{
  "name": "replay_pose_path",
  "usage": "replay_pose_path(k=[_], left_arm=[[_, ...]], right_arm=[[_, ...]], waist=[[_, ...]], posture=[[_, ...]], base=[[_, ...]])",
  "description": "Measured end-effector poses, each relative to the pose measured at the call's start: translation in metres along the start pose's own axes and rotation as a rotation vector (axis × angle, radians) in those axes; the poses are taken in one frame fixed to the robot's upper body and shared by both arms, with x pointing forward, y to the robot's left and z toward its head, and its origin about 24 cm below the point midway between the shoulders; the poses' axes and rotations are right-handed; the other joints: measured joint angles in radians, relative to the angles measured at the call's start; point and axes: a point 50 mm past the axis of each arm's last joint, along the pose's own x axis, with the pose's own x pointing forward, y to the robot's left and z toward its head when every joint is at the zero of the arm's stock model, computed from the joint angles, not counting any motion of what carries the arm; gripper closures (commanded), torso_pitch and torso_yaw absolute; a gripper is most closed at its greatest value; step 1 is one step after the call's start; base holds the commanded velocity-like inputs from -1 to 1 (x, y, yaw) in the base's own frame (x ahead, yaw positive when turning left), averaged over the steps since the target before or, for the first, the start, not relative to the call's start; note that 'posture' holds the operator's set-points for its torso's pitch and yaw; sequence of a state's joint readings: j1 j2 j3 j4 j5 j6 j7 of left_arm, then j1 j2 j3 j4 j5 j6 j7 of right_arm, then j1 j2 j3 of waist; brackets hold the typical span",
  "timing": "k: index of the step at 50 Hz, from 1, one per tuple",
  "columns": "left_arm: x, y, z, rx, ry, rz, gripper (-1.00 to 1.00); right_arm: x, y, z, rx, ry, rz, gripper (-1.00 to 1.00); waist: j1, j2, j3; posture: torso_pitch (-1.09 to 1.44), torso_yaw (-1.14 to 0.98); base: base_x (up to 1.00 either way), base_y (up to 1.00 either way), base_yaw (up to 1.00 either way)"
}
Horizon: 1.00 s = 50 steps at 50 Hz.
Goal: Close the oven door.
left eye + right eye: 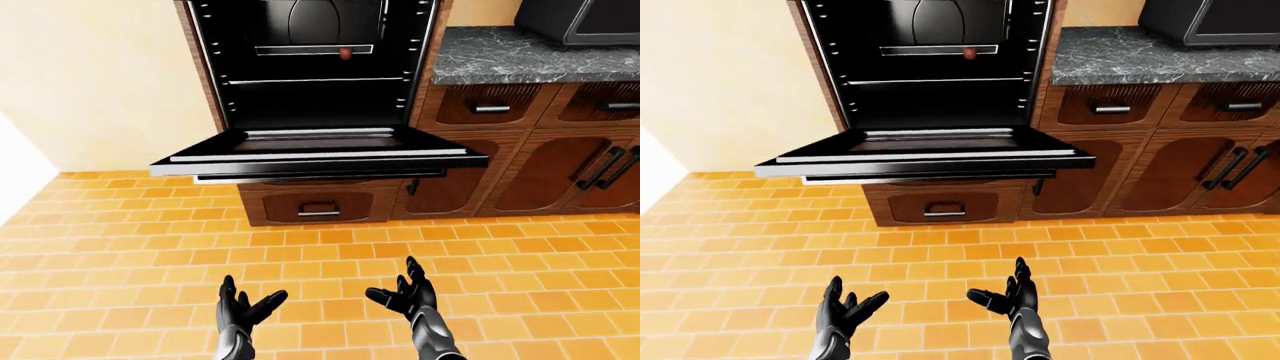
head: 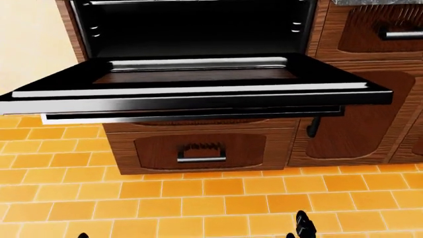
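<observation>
Open oven door (image 1: 320, 154) juts well above both empty hands (image 1: 245, 311).

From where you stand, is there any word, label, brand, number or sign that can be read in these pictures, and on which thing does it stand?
None: no readable text shows in any view.
The oven door, the open oven cavity and the drawer below it carry no lettering.
The dark appliance on the countertop shows no brand or label.
The small reddish spot inside the oven is no sign; what it is cannot be told.
</observation>
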State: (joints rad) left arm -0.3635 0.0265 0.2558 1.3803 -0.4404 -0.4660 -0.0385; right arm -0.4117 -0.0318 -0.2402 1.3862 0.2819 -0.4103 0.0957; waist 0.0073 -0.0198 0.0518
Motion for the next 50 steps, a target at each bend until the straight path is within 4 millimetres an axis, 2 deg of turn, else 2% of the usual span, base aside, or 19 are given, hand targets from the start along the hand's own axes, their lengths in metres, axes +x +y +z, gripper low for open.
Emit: replay_pose_path(k=[2,3,8,9,11,12,14,18,22,24,26,28,30,34,36,37,40,43,50], left_arm=[[0.0,-0.004,0.0,0.002,0.004,-0.015,-1.0],[0.001,-0.007,0.0,0.002,0.001,-0.025,-1.0],[-0.002,-0.007,-0.008,0.006,0.038,-0.032,-1.0],[-0.002,-0.007,-0.006,0.003,0.028,-0.033,-1.0],[0.0,-0.006,0.0,-0.001,-0.004,-0.031,-1.0],[0.002,-0.004,0.004,0.003,-0.016,-0.029,-1.0],[0.003,0.005,0.009,0.003,-0.036,0.002,-1.0],[-0.002,0.008,-0.003,-0.003,0.008,0.031,-1.0],[0.0,-0.002,-0.001,0.004,0.001,-0.012,-1.0],[0.0,-0.004,0.001,0.004,-0.008,-0.022,-1.0],[-0.002,-0.007,-0.004,0.002,0.007,-0.035,-1.0],[-0.004,-0.007,-0.011,0.005,0.038,-0.039,-1.0],[-0.004,-0.007,-0.011,0.007,0.044,-0.037,-1.0],[-0.001,-0.008,-0.005,0.008,0.013,-0.041,-1.0],[-0.001,-0.008,-0.004,0.009,0.007,-0.04,-1.0],[-0.001,-0.005,-0.002,0.013,0.004,-0.034,-1.0],[-0.001,0.006,0.0,0.007,-0.002,0.004,-1.0],[-0.001,0.004,0.001,0.001,-0.014,0.004,-1.0],[-0.002,-0.003,-0.005,0.008,0.011,-0.026,-1.0]], right_arm=[[0.001,-0.002,0.006,-0.001,-0.03,-0.009,-1.0],[0.002,-0.004,0.008,-0.002,-0.04,-0.013,-1.0],[0.0,-0.009,0.004,0.007,-0.028,-0.036,-1.0],[0.0,-0.008,0.005,0.008,-0.033,-0.03,-1.0],[0.003,-0.001,0.011,0.012,-0.055,-0.005,-1.0],[0.003,0.003,0.011,0.019,-0.065,0.008,-1.0],[0.0,0.011,0.0,0.017,-0.026,0.037,-1.0],[-0.005,0.003,-0.013,0.009,0.043,0.022,-1.0],[0.001,0.001,0.005,0.008,-0.037,0.014,-1.0],[0.001,0.001,0.009,0.007,-0.06,0.013,-1.0],[0.0,-0.006,0.007,0.005,-0.058,-0.007,-1.0],[-0.003,-0.011,0.002,0.011,-0.045,-0.029,-1.0],[-0.003,-0.01,0.0,0.015,-0.035,-0.03,-1.0],[-0.001,-0.006,0.004,0.014,-0.045,-0.013,-1.0],[-0.001,-0.006,0.005,0.015,-0.05,-0.01,-1.0],[0.0,-0.002,0.005,0.019,-0.05,-0.002,-1.0],[-0.002,0.006,-0.004,0.016,-0.018,0.029,-1.0],[-0.003,0.005,-0.006,0.021,-0.008,0.03,-1.0],[0.0,0.0,0.008,0.072,-0.073,0.025,-1.0]], waist=[[-0.017,-0.038,-0.01],[-0.033,-0.046,-0.012],[-0.049,-0.041,-0.047],[-0.051,-0.025,-0.04],[-0.028,0.069,-0.026],[-0.007,0.091,-0.018],[0.016,0.081,0.003],[0.026,0.061,-0.009],[0.004,-0.038,0.009],[-0.01,-0.084,-0.003],[-0.044,-0.075,-0.007],[-0.048,-0.071,-0.027],[-0.048,-0.056,-0.033],[-0.048,0.025,-0.019],[-0.038,0.087,-0.029],[-0.025,0.094,-0.032],[0.002,0.091,-0.029],[-0.004,0.08,-0.027],[-0.008,0.064,-0.036]], posture=[[0.0,0.0],[0.0,0.0],[0.0,0.0],[0.0,0.0],[0.0,0.0],[0.0,0.0],[0.0,0.0],[0.0,0.0],[0.0,0.0],[0.0,0.0],[0.0,0.0],[0.0,0.0],[0.0,0.0],[0.0,0.0],[0.0,0.0],[0.0,0.0],[0.0,0.0],[0.0,0.0],[0.0,0.0]], base=[[0.0,1.0,0.0],[0.0,1.0,0.0],[0.0,1.0,0.0],[0.0,0.19,0.0],[0.0,0.0,0.0],[0.0,0.0,0.0],[0.0,0.0,0.0],[0.0,0.35,0.0],[0.0,0.78,0.0],[0.0,0.77,0.0],[0.0,0.78,0.0],[0.0,0.77,0.0],[0.0,0.78,0.0],[0.0,0.78,0.0],[0.0,0.78,0.0],[0.0,0.78,0.0],[0.0,0.77,0.0],[0.0,0.0,0.0],[0.04,0.0,0.0]])
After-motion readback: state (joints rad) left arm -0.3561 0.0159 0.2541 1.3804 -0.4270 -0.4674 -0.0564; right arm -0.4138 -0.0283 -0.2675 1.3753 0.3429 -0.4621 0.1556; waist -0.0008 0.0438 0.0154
